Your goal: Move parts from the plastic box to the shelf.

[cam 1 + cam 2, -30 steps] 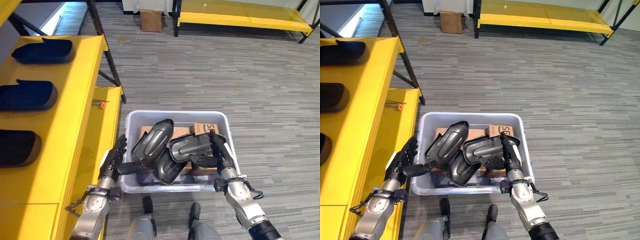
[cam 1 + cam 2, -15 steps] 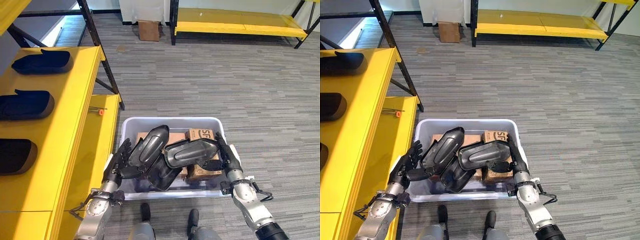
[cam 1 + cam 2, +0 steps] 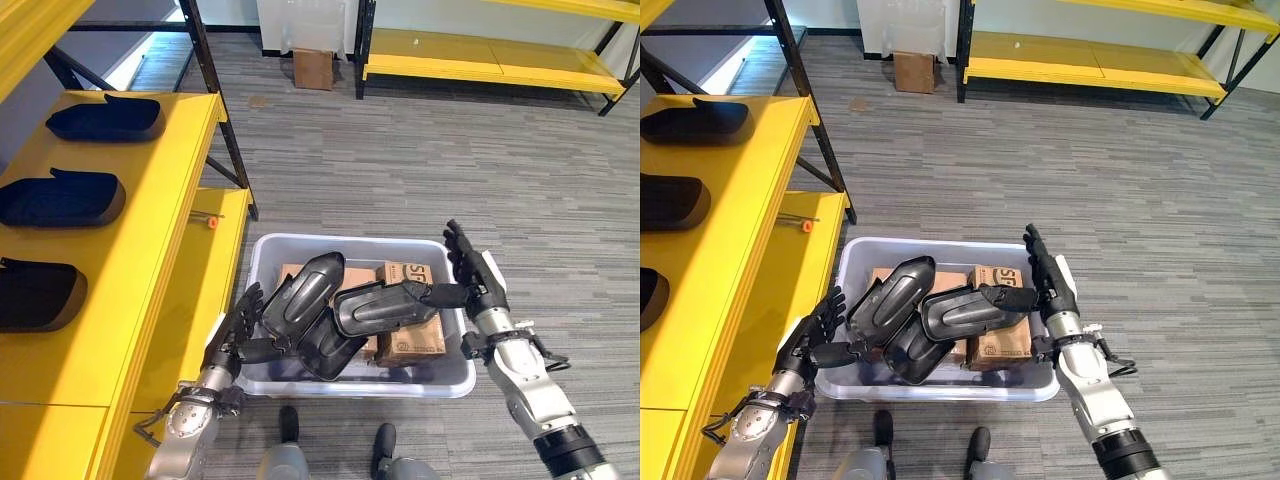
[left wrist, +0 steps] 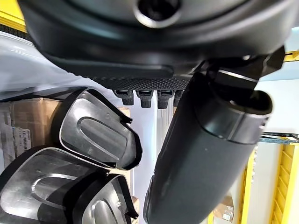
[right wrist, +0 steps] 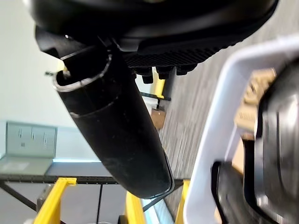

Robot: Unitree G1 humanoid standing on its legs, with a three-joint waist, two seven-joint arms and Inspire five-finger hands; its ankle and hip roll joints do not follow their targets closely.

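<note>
A pale plastic box (image 3: 350, 241) stands on the floor beside the yellow shelf (image 3: 165, 250). Inside it, dark grey moulded parts lean on one another: one upright at the left (image 3: 305, 290), one lying across (image 3: 385, 305), one beneath (image 3: 330, 348). My left hand (image 3: 235, 332) is open at the box's left wall, its thumb by the left part (image 4: 100, 135). My right hand (image 3: 472, 282) is open over the box's right rim (image 5: 210, 140), fingers pointing up, thumb at the right end of the part lying across. Three similar dark parts (image 3: 60, 198) lie on the shelf's middle board.
Cardboard cartons (image 3: 412, 338) lie under the parts in the box. A small orange thing (image 3: 212, 222) sits on the shelf's lower board. A cardboard carton (image 3: 313, 68) and a low yellow rack (image 3: 480, 58) stand at the back. Grey carpet lies all around to the right.
My right hand has risen from inside the box to its right rim and its fingers have stayed straight. The left hand stays at the left part. The camera has shifted.
</note>
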